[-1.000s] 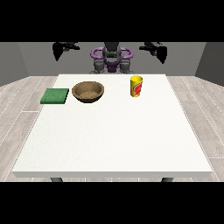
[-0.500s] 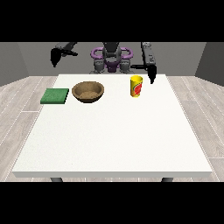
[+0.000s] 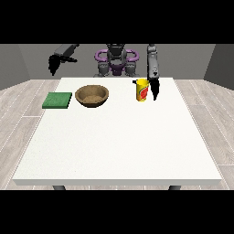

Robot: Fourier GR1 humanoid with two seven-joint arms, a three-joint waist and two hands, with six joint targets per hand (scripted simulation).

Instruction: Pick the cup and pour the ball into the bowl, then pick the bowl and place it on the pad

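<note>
White table point(image 3: 119, 146) carries the cup point(image 3: 142, 90); just beside it, the hand at the view's right point(image 3: 155, 89) hangs straight-fingered, holding nothing.

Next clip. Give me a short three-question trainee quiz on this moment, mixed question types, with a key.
1. True or false: the yellow cup with a red label stands inside the brown wooden bowl.
2. Which item lies nearest the view's left edge of the white table? A) the yellow cup B) the flat green square pad C) the brown bowl
3. Fill in: the hand at the view's right hangs just beside the ____, while the hand at the view's left is raised off to the table's side.

Key: 1 false, the cup stands apart on the table; 2 B; 3 cup.
</note>
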